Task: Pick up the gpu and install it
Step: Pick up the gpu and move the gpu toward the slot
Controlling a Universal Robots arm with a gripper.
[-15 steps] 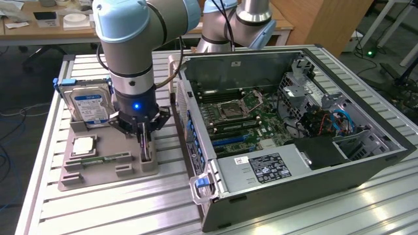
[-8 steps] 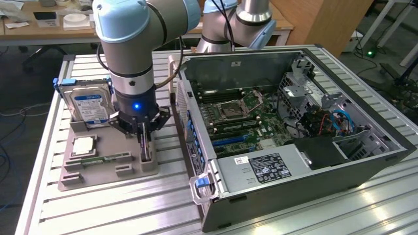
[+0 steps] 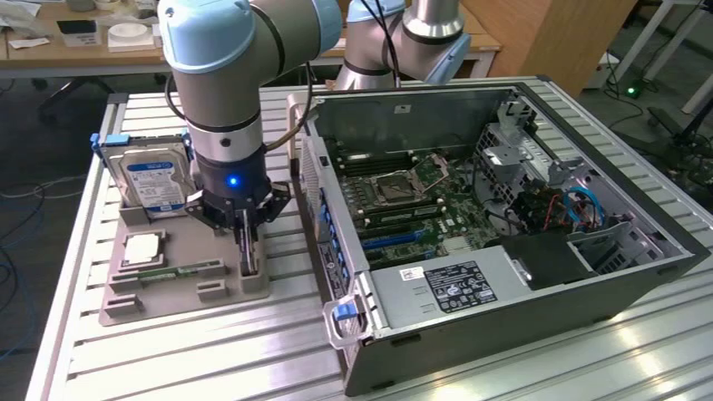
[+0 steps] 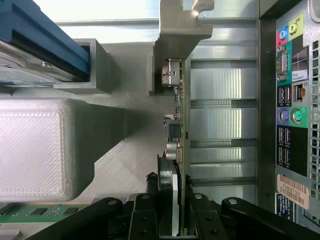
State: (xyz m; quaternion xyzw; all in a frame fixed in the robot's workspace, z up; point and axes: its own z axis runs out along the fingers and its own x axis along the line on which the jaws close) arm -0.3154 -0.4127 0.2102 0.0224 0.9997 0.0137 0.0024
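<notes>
Wrist view puts the gripper (image 4: 179, 186) nearest to you, its black jaws standing one on each side of the gpu (image 4: 183, 115). You see the card edge-on, a thin green line running away from the camera. A pale sliver shows between one pad and the board, but read the claw as clenched on the card, not released.

The card stands on its long edge in the grey tray (image 4: 100, 165). Small cans and chips stick out from one of its faces, just ahead of the pad. Farther along, its silvery bracket (image 4: 181, 35) closes off the far end.

Judge the card as light and stiff, but thin and easily hurt. It should not sag, though a hard squeeze on its parts could crack a joint. The better hold looks to be on the flat board faces near mid-length, clear of the cans, so that it does not swing. The bracket is the sturdiest part but sits far off balance.

Beside the card lie a green memory strip (image 4: 40, 212) and the blue-railed hard drive (image 4: 30, 35). On the card's other side, across the slatted table (image 4: 220, 120), you see the port panel (image 4: 290, 100) of the computer case.

In the exterior view the gripper (image 3: 247, 259) is down in the tray (image 3: 167, 305), just beside the open computer case (image 3: 624, 276), with the motherboard (image 3: 423, 209) bare inside.
</notes>
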